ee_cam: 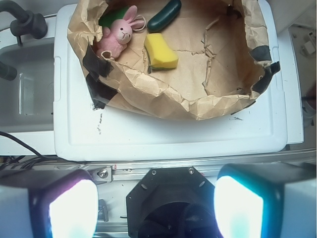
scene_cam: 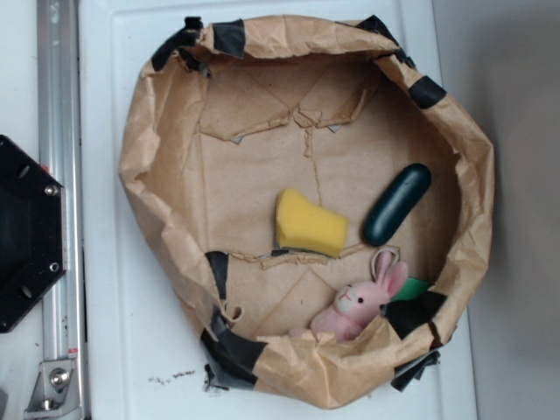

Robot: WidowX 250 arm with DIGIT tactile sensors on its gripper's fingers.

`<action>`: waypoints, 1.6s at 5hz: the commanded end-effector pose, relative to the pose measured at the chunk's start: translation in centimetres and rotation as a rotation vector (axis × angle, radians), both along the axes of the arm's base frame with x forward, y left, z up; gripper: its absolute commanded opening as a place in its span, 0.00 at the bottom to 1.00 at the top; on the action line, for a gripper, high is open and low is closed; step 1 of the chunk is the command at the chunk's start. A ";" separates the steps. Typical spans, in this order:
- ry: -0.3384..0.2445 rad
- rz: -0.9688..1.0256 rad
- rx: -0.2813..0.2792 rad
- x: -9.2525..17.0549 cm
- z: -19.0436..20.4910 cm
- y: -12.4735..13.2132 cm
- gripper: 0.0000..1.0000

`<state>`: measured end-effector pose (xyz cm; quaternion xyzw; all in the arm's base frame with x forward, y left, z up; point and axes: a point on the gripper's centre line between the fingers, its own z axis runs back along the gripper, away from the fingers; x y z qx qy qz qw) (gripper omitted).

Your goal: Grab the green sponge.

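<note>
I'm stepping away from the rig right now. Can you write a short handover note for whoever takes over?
Pincer: open, holding nothing, back over the robot base, well short of the paper bag.
Green sponge: mostly hidden behind the pink bunny at the bag's wall.
Also in the bag: yellow sponge, dark green cucumber.
Done: nothing yet.
Left: reach in, clear the bunny, grab the green sponge.

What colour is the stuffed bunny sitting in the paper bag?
Pink, with a white muzzle; the stuffed bunny shows best in the exterior view.
</note>
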<state>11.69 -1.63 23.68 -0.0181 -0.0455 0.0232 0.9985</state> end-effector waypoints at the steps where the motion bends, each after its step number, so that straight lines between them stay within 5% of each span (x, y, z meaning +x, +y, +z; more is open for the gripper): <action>1: 0.000 0.000 0.000 0.0 0.0 0.0 1.00; 2: -0.080 -0.008 0.005 5.0 -3.4 3.0 1.00; 4: -0.094 0.001 0.005 14.3 -9.0 6.4 1.00; 7: 0.079 -0.170 -0.069 16.1 -18.5 0.2 1.00; 8: 0.121 -0.162 -0.014 16.5 -20.5 0.0 1.00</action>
